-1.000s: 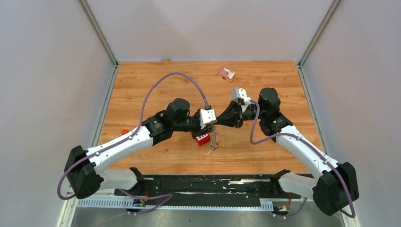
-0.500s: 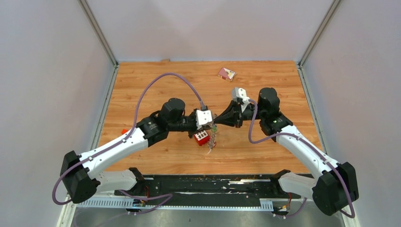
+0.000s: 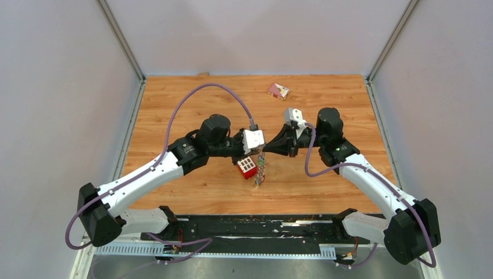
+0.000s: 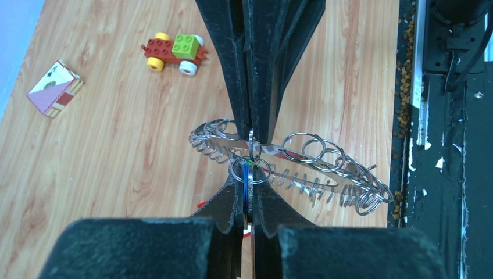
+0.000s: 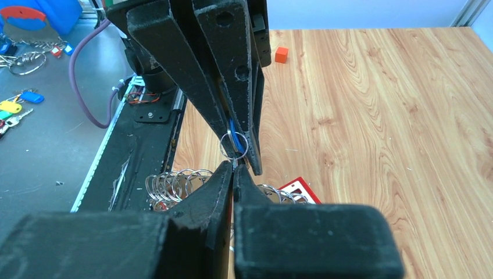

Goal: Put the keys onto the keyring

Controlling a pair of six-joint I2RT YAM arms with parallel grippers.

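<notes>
The top camera looks down from high behind the arm bases [image 3: 145,221], far enough off to take in the whole table [image 3: 192,99]. Each wrist camera looks close along its own fingers [image 4: 229,204], the left toward the right gripper [image 4: 253,135], the right back toward the left gripper [image 5: 237,152]. All three share the keyring [image 4: 296,177] between them.

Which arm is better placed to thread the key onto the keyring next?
Left, probably: the left gripper is shut on the key, right at the keyring that the right gripper holds up.
</notes>
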